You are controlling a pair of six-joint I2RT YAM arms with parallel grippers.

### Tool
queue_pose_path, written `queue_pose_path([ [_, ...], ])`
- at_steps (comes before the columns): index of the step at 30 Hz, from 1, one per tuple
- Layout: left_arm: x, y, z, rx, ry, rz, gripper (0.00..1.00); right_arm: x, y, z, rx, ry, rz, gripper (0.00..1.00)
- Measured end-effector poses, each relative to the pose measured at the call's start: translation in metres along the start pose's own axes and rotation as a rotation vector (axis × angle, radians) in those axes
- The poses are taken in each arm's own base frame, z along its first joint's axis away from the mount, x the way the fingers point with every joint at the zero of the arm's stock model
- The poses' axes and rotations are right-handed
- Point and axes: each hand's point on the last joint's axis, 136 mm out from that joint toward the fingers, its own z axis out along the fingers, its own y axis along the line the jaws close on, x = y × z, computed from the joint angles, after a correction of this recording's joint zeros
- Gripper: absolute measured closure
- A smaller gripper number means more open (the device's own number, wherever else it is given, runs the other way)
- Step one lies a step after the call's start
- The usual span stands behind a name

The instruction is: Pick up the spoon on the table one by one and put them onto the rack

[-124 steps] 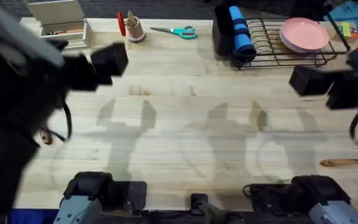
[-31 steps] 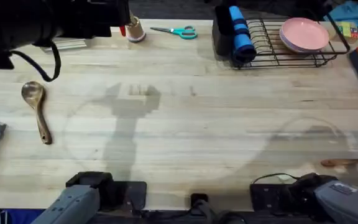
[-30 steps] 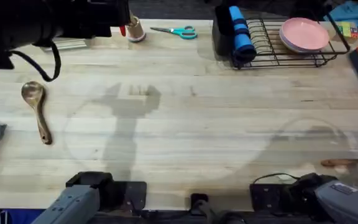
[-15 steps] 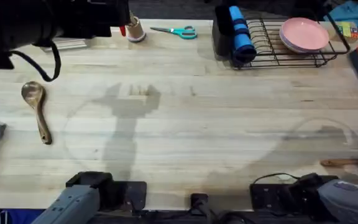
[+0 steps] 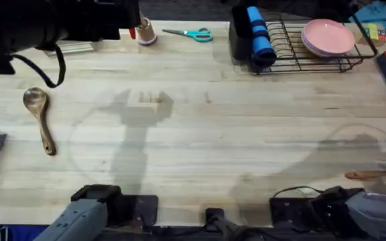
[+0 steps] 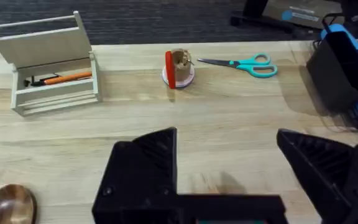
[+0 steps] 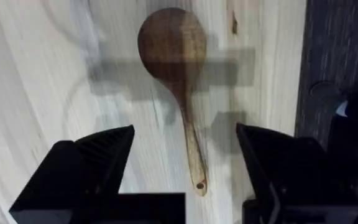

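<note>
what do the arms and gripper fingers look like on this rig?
Both grippers, left gripper and right gripper, have black, blocky, wedge-shaped fingers with ribbed inner faces. The arms have grey link shells on black bases, with a black cable looping off the left arm.

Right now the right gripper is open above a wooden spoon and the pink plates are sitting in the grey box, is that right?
Not quite: the overhead view shows the pink plates in the black wire rack. The right gripper is open above the wooden spoon.
</note>
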Motion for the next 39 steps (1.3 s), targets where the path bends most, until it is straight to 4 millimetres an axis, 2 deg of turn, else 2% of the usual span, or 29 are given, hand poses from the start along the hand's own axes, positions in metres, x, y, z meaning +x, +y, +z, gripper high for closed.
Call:
queue_pose_path([
  [13, 0.000, 0.000, 0.000, 0.000, 0.000, 0.000, 0.007, 0.020, -0.003, 0.045, 0.015, 0.023, -0.005, 0.009],
  [39, 0.000, 0.000, 0.000, 0.000, 0.000, 0.000, 0.008, 0.025, 0.001, 0.049, -0.004, 0.050, 0.008, 0.009],
])
